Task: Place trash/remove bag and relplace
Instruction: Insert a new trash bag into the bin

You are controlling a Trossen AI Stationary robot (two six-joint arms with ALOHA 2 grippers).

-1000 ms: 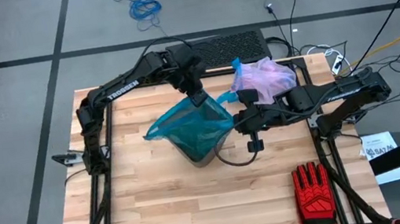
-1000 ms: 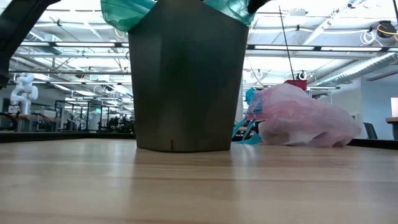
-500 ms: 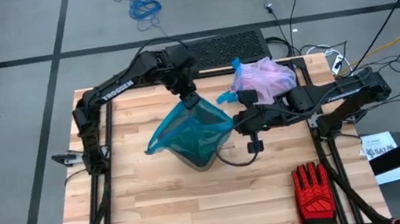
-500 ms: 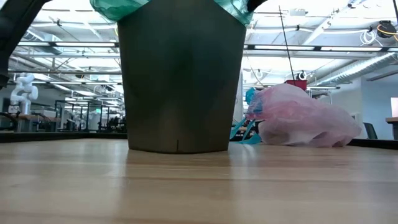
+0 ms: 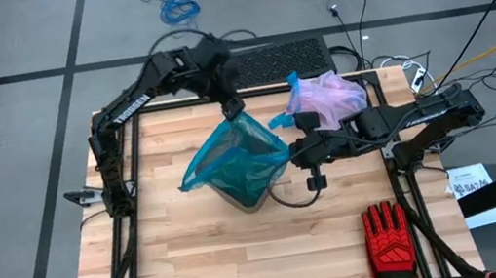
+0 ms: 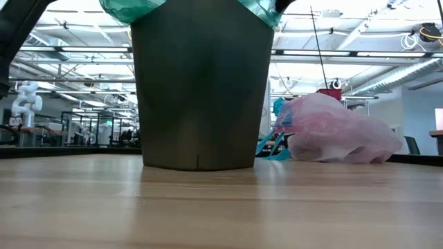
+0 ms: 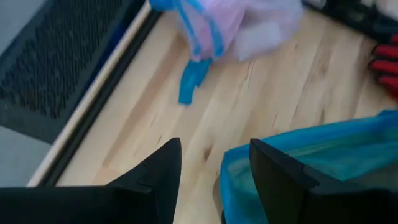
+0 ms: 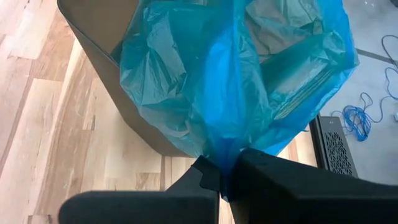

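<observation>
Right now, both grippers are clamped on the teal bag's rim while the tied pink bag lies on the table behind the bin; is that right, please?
Not quite: only the right gripper is clamped on the teal bag. The left wrist view shows the left gripper open beside the rim. The pink bag does lie behind the bin.

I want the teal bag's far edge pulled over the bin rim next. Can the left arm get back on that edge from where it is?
Probably yes. The left claw is open just above the teal bag's far edge, nothing between them; the right claw pinches the opposite side.
</observation>
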